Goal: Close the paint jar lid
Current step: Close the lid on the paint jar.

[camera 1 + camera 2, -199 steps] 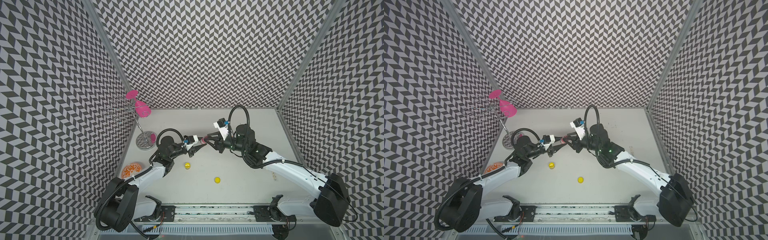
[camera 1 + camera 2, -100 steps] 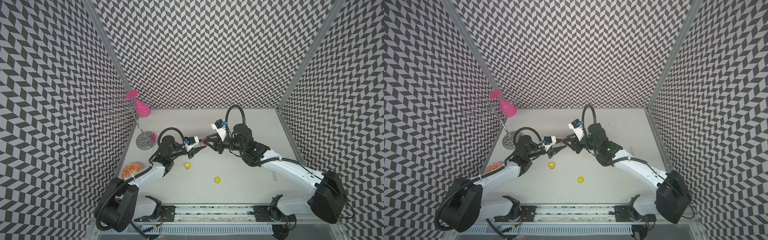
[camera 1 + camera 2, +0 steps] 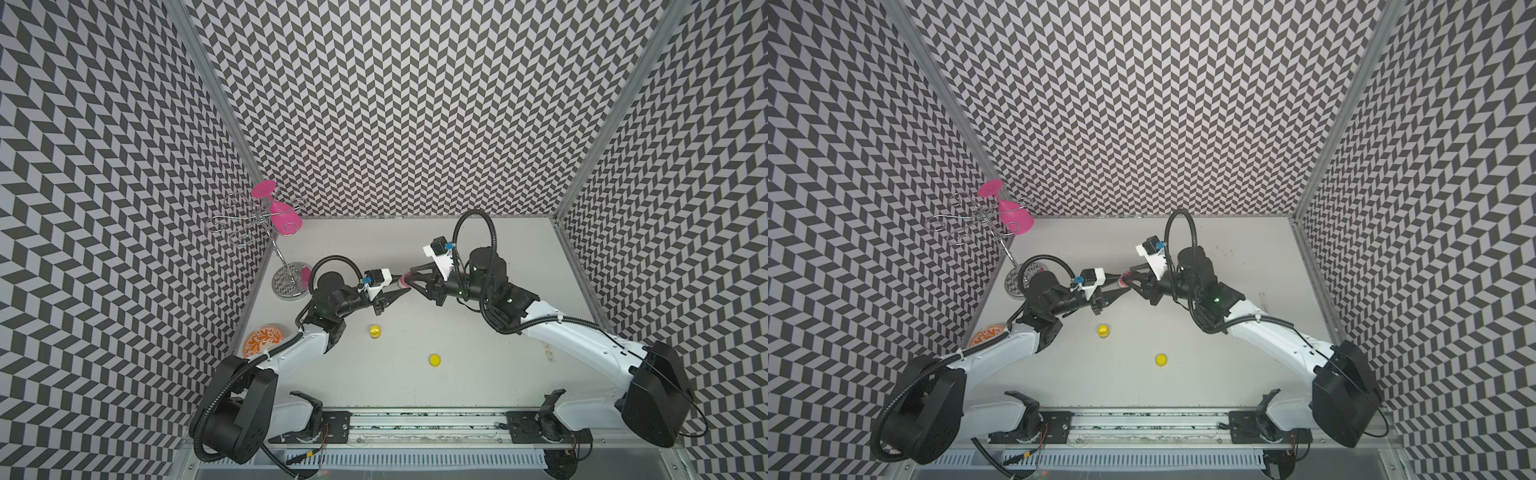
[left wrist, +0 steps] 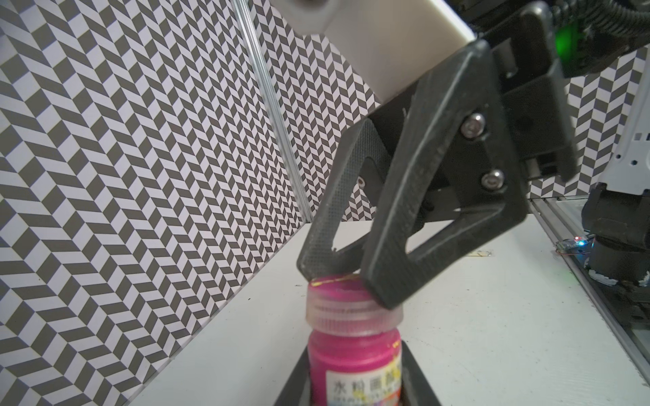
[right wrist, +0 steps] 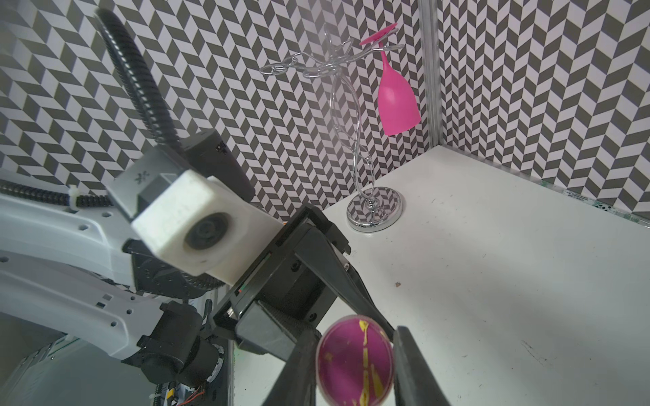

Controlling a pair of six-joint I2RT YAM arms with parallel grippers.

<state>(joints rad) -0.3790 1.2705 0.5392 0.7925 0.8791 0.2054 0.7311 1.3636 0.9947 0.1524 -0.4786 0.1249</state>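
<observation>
The magenta paint jar hangs above the surface, toward 12 o'clock from its centre in both top views. Its body is clamped by the fingers of the left gripper. The right gripper has its fingers closed on the lid, which sits on the neck. The step looks like threading the lid down. The right wrist should turn about the jar's axis with light downward pressure while the left grip resists the twist. A tilted lid would likely cross-thread.
</observation>
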